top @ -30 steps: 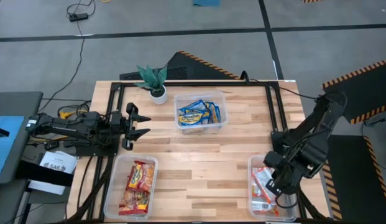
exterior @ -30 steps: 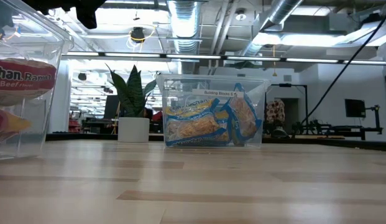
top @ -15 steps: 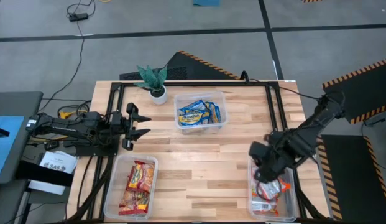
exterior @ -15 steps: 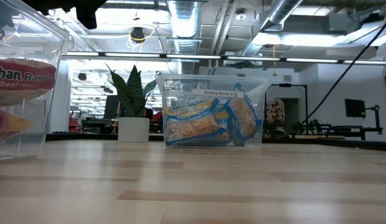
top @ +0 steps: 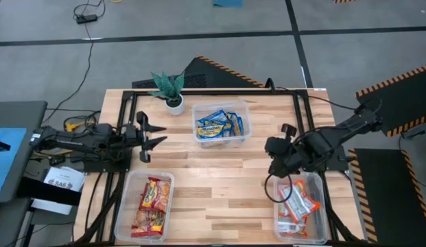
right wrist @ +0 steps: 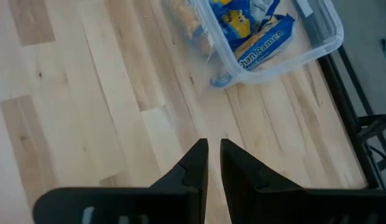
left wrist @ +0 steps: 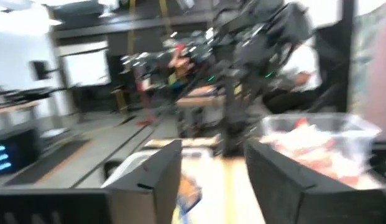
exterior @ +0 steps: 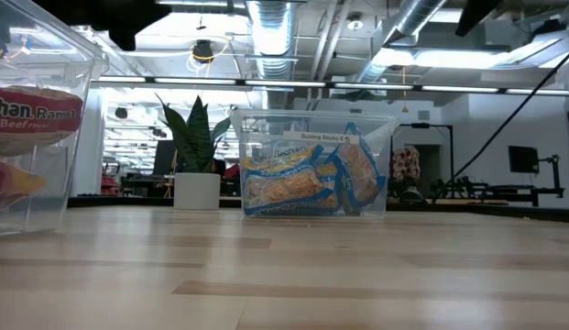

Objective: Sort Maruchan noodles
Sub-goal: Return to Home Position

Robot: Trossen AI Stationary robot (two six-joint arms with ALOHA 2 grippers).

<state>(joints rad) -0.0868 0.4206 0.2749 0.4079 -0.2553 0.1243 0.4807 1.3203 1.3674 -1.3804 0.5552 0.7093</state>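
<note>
Step in hand: you are taking the right arm home, and the sorting looks finished, since every packet in sight lies inside a tub.
Right gripper (right wrist: 213, 145): it hangs over bare desk (top: 219, 180), between the blue tub and the orange tub. The jaws are closed to a thin slit and hold nothing.
Left gripper (left wrist: 212, 148): it waits at the desk's left edge, jaws spread wide and empty.
Doing it well: raise the wrist before you swing it outward, so nothing clips the rim of the orange tub (top: 324, 206). Watch the cable loop (top: 268, 186) hanging beside that rim, because it could snag. Keep the jaws as they are and go slowly.
Noodles, where: the blue packets (top: 219, 125) are in the blue tub (top: 244, 110) at the desk's far middle. The red packets (top: 151, 202) are in the red tub (top: 130, 180) at the left corner. The orange packets (top: 297, 202) are on the right.
Counts, sure: three tubs, two arms, one potted plant (top: 170, 88).
Counts, packets: you can see at least four blue, at least two red and about three orange. The piles overlap, so you cannot count them exactly.
</note>
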